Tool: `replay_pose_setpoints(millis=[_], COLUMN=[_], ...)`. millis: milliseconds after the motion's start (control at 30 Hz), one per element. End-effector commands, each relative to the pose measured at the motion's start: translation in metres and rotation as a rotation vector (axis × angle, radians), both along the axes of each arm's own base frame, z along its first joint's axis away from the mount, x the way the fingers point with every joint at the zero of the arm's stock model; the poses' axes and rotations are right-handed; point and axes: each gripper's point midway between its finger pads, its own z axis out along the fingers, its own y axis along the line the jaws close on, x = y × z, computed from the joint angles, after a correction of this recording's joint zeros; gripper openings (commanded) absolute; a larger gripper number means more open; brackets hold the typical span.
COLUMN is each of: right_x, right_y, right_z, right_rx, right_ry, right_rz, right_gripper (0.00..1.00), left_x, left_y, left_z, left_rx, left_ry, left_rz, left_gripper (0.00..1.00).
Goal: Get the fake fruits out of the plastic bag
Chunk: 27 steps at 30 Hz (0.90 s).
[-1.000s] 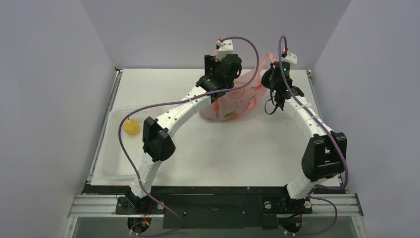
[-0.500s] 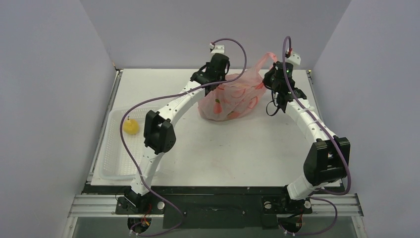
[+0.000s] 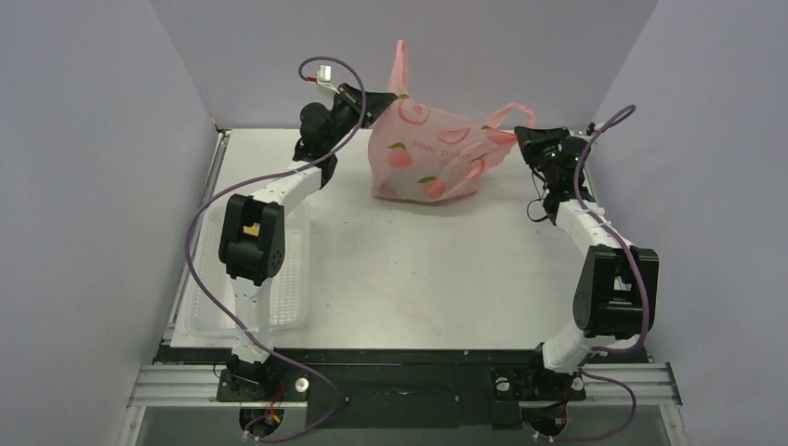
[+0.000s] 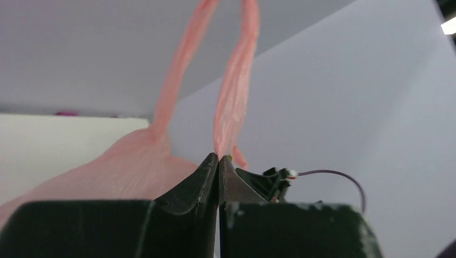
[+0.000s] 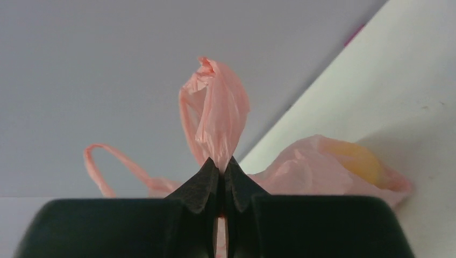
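Top external view: left gripper (image 3: pixel 376 100) and right gripper (image 3: pixel 517 137), both pinching the thin translucent pink plastic bag (image 3: pixel 432 163), have hoisted it, glossy fake fruits (image 5: pixel 357 158) still inside.

The plastic bag (image 3: pixel 427 153) veils the fake fruits (image 5: pixel 356 159), one dim yellow shape showing; left arm (image 3: pixel 251 243) overlaps clear tray (image 3: pixel 290 288).

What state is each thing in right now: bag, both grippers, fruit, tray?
plastic bag: held up by its two handles, stretched between the grippers, bulging.
left gripper: jaws shut on one handle.
right gripper: jaws shut on the other handle, bunched.
yellow fruit: inside the bag, showing through the film.
clear tray: lying flat at the left of the table.
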Motion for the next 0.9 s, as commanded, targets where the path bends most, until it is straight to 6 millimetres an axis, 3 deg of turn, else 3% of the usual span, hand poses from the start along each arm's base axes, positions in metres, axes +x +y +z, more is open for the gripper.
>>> replay_pose_setpoints(millis=[0,100,200,267,333,400,433,467,500,633,767,800,833,867], right_x=[0.004,0.003,-0.001,-0.005,-0.010,-0.021,-0.027,-0.035,-0.044,-0.078,-0.096,-0.098,-0.100,-0.102], right_y=[-0.031,-0.037,-0.036,-0.035,-0.035,-0.035,-0.033,-0.035,-0.033,-0.032,-0.033,-0.033,-0.036,-0.033], right_z=[0.087,0.102,0.104,0.101,0.090,0.073,0.044,0.042,0.009,-0.047,-0.066,-0.061,-0.067,-0.068], right_rx=[0.231,0.230,0.198,0.168,0.133,0.093,0.086,0.053,0.046,-0.027,-0.121,-0.135,-0.167,-0.191], right_ry=[-0.327,-0.385,-0.395,-0.401,-0.372,-0.316,-0.238,-0.232,-0.147,-0.004,0.093,0.089,0.124,0.146], right_rz=[-0.046,-0.033,-0.018,-0.013,-0.020,-0.044,-0.052,-0.074,-0.082,-0.112,-0.110,-0.111,-0.120,-0.114], right_gripper=[0.00,0.00,0.00,0.00,0.00,0.00,0.00,0.00,0.00,0.00,0.00,0.00,0.00,0.00], left_x=[-0.044,-0.048,-0.051,-0.053,-0.056,-0.062,-0.068,-0.071,-0.078,-0.102,-0.126,-0.130,-0.135,-0.136], left_y=[0.016,0.013,0.012,0.008,0.003,0.001,0.001,0.000,0.001,0.012,0.014,0.015,0.016,0.016], left_z=[0.115,0.125,0.131,0.124,0.104,0.074,0.052,0.041,0.020,-0.016,-0.018,-0.031,-0.027,-0.047], left_rx=[-0.347,-0.337,-0.302,-0.266,-0.239,-0.211,-0.191,-0.168,-0.148,-0.117,-0.080,-0.051,-0.035,0.023], left_ry=[-0.346,-0.382,-0.400,-0.402,-0.357,-0.313,-0.271,-0.262,-0.218,-0.158,-0.158,-0.128,-0.134,-0.089], left_rz=[-0.173,-0.200,-0.202,-0.214,-0.223,-0.216,-0.219,-0.218,-0.223,-0.199,-0.215,-0.207,-0.199,-0.185], left_gripper=[0.00,0.00,0.00,0.00,0.00,0.00,0.00,0.00,0.00,0.00,0.00,0.00,0.00,0.00])
